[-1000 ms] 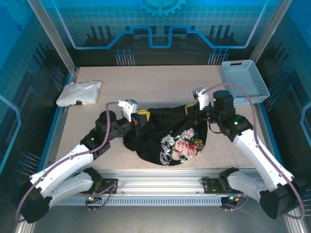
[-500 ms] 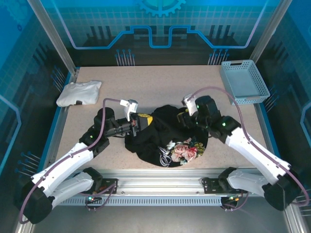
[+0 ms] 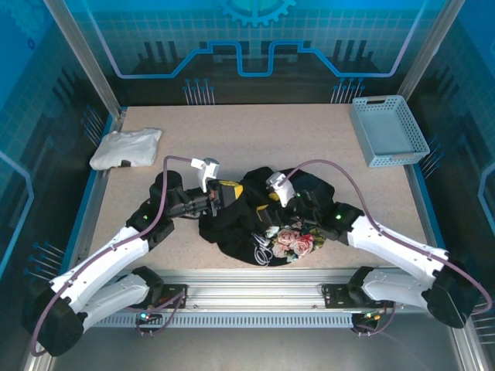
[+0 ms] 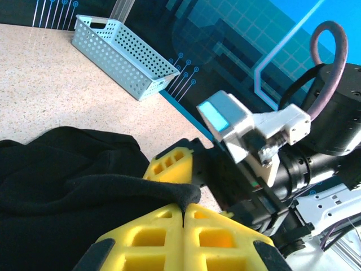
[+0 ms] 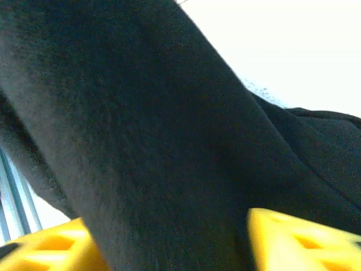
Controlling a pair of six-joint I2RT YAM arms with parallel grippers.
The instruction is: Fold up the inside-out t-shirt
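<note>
Left pincer is closed, its yellow fingers pressed together on a fold of the black t-shirt at the cloth's left edge. Well off to that pincer's far left, a small white folded garment lies on the tabletop and has no part in this job.

Between the two pincers the t-shirt sits bunched in a rounded heap, not flat. Its flower print and white lettering show on the near side, just below the right pincer.

That right pincer sits low over the middle of the heap. Its fingers stand apart with thick black cloth lying between them, so I judge it open rather than clamped. A pale blue basket stands well apart, beyond it and to the right.

As for progress, I would call this early. No clean fold line, squared edge or tidy stack shows anywhere. The shirt needs spreading out flat, then folding, and nearly all of that looks left to do.
</note>
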